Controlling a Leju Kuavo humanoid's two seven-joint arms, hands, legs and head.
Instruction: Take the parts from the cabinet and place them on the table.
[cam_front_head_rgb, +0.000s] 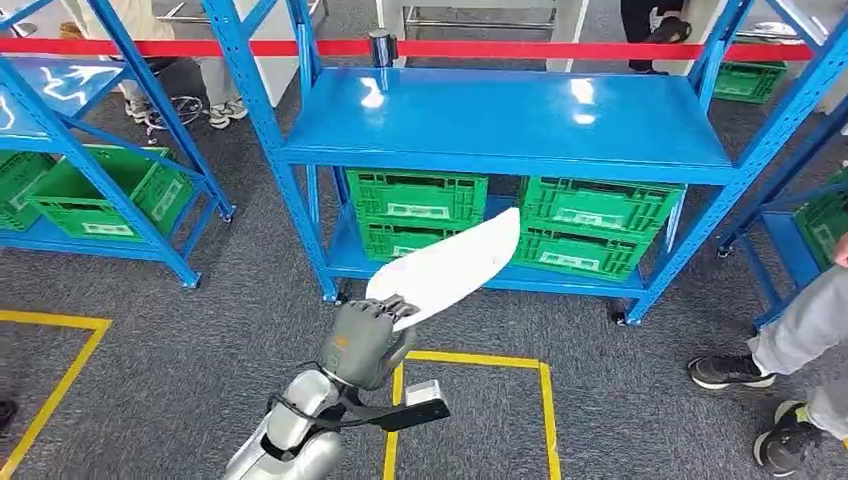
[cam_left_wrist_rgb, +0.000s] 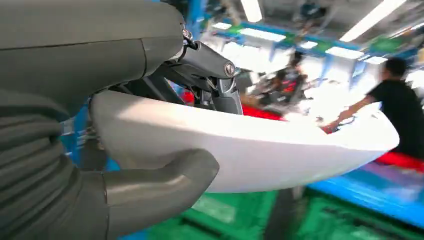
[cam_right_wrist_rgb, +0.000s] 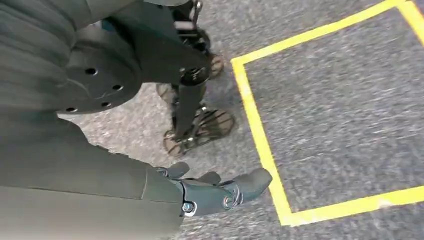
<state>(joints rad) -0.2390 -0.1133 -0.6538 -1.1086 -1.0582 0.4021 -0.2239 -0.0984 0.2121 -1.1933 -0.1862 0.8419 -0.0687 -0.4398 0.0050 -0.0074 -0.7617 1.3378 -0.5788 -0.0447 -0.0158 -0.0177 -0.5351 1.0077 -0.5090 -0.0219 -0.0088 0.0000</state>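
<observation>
White part (cam_front_head_rgb: 455, 262) points toward the shelf (cam_front_head_rgb: 500, 115).

Blue rack (cam_front_head_rgb: 500, 120) stands ahead; its top shelf looks bare.

The left hand (cam_front_head_rgb: 365, 340) covers the near end of the white part (cam_front_head_rgb: 450, 265). Two people (cam_left_wrist_rgb: 395, 105) in the left wrist view are blurred beyond telling detail. A person's legs (cam_front_head_rgb: 790, 340) at the right are cut off by the edge. The crates' (cam_front_head_rgb: 600, 225) white labels are too small to read.
</observation>
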